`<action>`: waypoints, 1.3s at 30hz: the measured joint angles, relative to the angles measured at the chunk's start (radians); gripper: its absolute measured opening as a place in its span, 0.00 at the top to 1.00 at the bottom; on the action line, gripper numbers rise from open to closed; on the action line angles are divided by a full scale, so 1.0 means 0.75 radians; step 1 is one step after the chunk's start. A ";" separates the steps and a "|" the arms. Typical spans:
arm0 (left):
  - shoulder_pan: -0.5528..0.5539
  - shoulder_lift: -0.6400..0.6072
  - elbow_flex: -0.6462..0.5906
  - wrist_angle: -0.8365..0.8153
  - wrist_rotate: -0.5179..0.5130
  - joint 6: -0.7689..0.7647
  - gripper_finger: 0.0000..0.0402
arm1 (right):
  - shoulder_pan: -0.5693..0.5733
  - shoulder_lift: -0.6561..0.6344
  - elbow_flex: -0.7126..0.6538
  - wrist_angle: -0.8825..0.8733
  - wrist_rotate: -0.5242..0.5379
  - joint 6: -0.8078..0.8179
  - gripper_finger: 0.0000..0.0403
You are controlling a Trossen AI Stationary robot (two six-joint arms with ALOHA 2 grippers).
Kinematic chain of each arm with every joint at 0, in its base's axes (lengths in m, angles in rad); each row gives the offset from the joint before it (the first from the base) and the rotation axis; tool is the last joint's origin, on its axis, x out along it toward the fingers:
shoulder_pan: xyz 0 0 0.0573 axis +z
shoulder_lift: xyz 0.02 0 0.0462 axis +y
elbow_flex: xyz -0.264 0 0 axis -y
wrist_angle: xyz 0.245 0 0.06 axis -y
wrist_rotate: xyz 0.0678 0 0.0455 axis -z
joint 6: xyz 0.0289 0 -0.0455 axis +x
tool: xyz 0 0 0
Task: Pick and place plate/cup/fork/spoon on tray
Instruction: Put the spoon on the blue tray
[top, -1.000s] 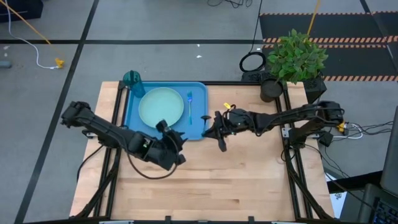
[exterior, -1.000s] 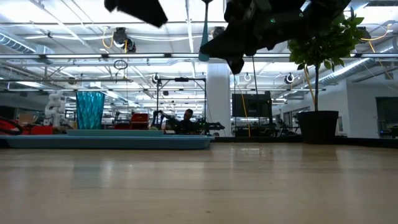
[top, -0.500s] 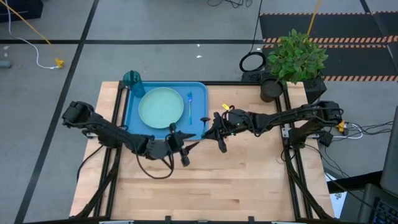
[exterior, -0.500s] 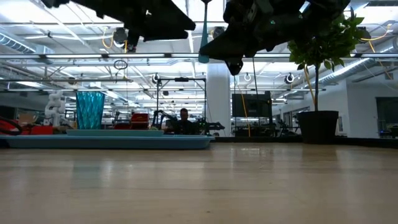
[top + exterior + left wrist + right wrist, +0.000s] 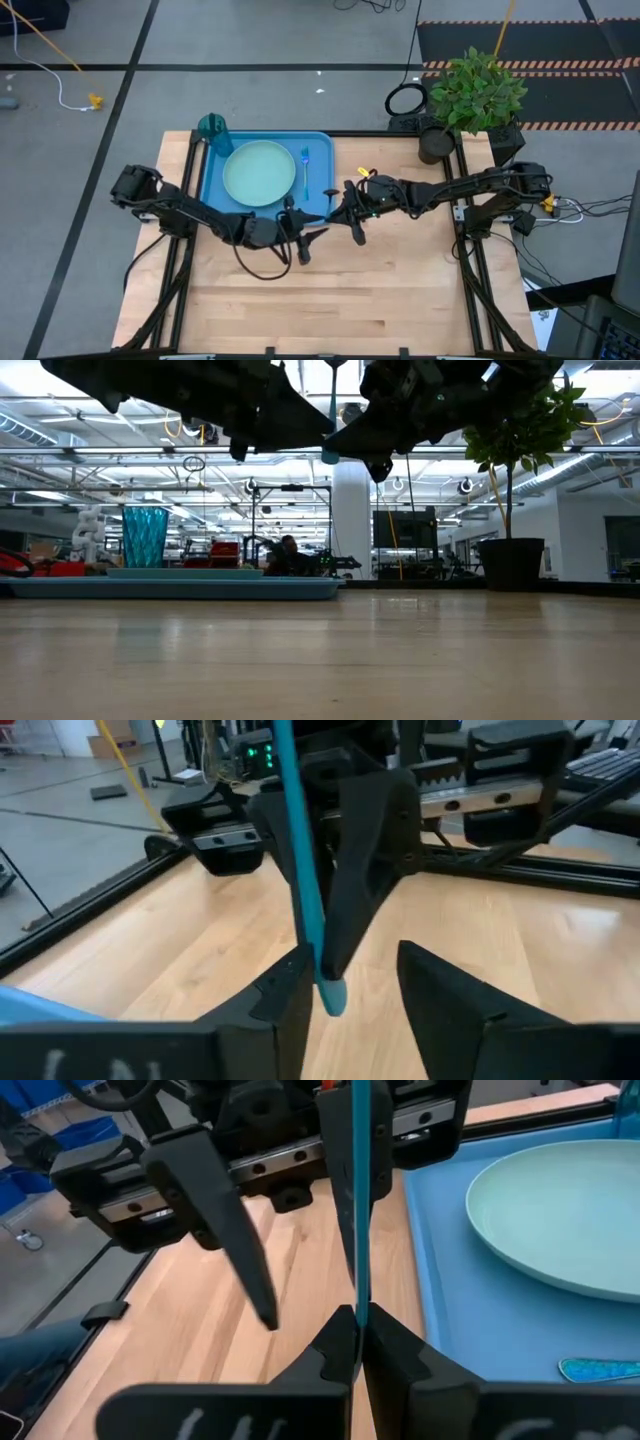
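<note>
Two grippers meet just off the near right corner of the tray [image 5: 215, 185], above the wooden worktop [image 5: 400, 290]. From overhead, the left gripper [image 5: 305, 238] and the right gripper [image 5: 352, 222] face each other there, but the spoon's handle between them is too thin to make out. The wrist views fill that in: the right gripper's [image 5: 357, 1342] fingers are pressed together on the thin light blue handle of the spoon [image 5: 360, 1200], which stands upright from them. In the left wrist view the same spoon [image 5: 305, 870] hangs down with its handle end between the left gripper's [image 5: 345, 985] spread fingers, which do not touch it. The spoon's bowl shows from overhead as a dark oval by the right gripper's fingertips.

Only the overhead view gives the tray's layout: the plate [image 5: 258, 172] lies in the tray's middle, the fork [image 5: 305, 170] lies in the tray just right of the plate, and the cup [image 5: 213, 128] stands at the tray's far left corner. A potted plant [image 5: 470, 95] stands on the worktop near its far right corner, well apart from the tray.

At worktop height, the cup [image 5: 146, 536] rises above the tray's rim [image 5: 170, 588], both arms hang from above, and a person sits far behind the tray. No writing is readable.
</note>
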 joint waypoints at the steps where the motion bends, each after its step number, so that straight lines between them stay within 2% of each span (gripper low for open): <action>1: 0.004 0.000 -0.001 0.005 0.002 0.000 0.65 | 0.004 0.000 0.000 0.001 0.002 -0.004 1.00; 8: 0.023 -0.002 0.006 0.062 0.035 0.000 0.76 | 0.017 0.002 0.002 0.017 0.008 -0.025 1.00; 16: 0.024 -0.001 0.005 0.066 0.052 0.031 0.74 | 0.033 0.002 0.003 0.014 0.009 -0.036 1.00; 21: 0.059 -0.001 0.005 0.067 0.144 0.013 0.77 | 0.033 0.002 0.003 0.023 0.010 -0.038 1.00; 24: 0.070 -0.001 0.004 0.078 0.165 0.004 0.81 | 0.032 0.002 0.003 0.023 0.009 -0.041 1.00; 30: 0.072 -0.001 0.004 0.089 0.190 -0.001 0.97 | 0.034 0.001 0.002 0.022 -0.006 -0.062 1.00; 35: 0.071 -0.001 0.004 0.087 0.172 -0.015 0.97 | 0.034 0.001 0.002 0.023 0.008 -0.080 0.99; 39: 0.072 -0.011 0.004 0.086 0.162 -0.050 0.98 | 0.033 -0.011 0.002 0.007 0.020 -0.075 0.93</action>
